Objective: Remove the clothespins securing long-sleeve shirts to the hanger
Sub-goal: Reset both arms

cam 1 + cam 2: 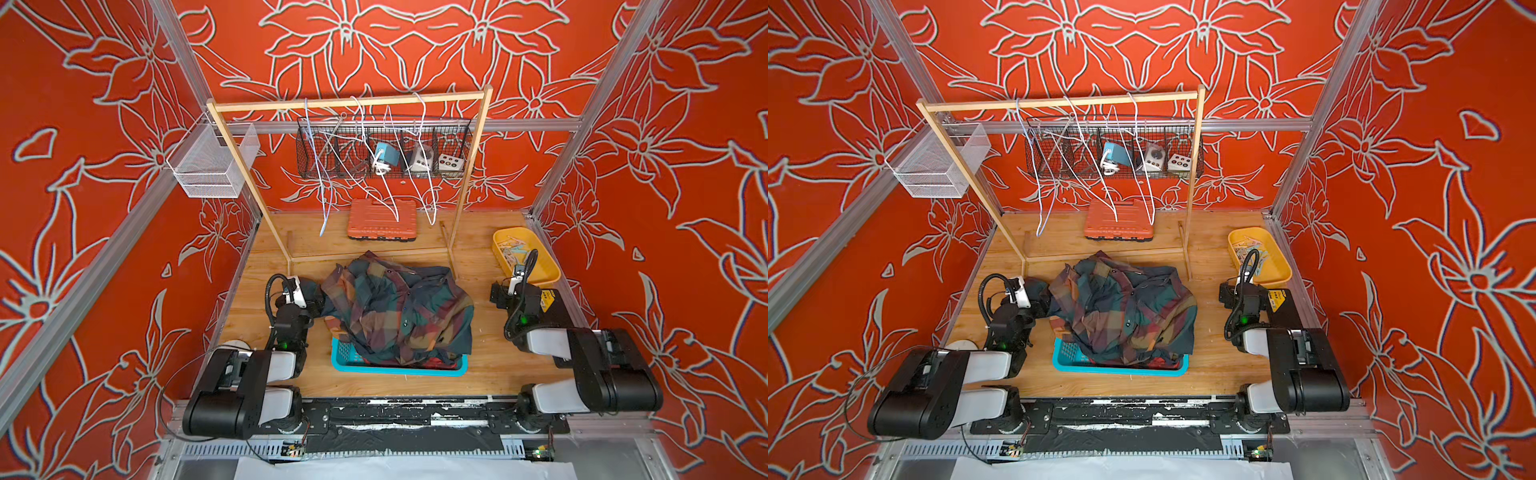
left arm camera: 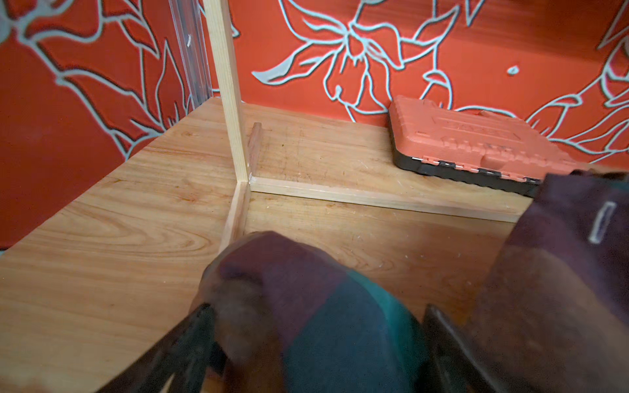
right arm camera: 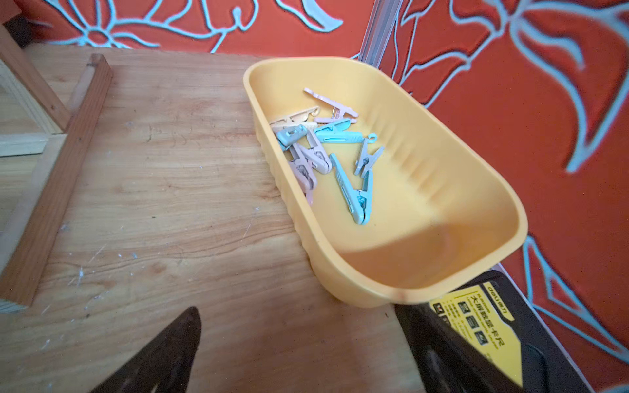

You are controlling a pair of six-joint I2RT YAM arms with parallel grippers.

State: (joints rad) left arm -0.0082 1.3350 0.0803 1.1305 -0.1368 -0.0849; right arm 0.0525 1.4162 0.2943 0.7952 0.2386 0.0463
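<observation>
Unpinning looks finished to me: the clothespins (image 3: pixel 326 149) lie in the yellow tray (image 3: pixel 442 190), the plaid shirts (image 1: pixel 399 311) heaped over the teal basket (image 1: pixel 345 353). My left fingers (image 2: pixel 190 340) are spread around a sleeve, my right fingers (image 3: pixel 170 347) spread and empty; next I'd clear that sleeve

About ten clothespins (image 3: pixel 320 158), pink and mint, lie in one yellow tray (image 3: pixel 442 190); the tangle hides the exact count. One teal basket (image 1: pixel 343 353) holds heaped long-sleeve shirts (image 1: pixel 399 307), number unclear. At least three wire hangers (image 1: pixel 432 212) hang on one rack (image 1: pixel 270 104).
</observation>
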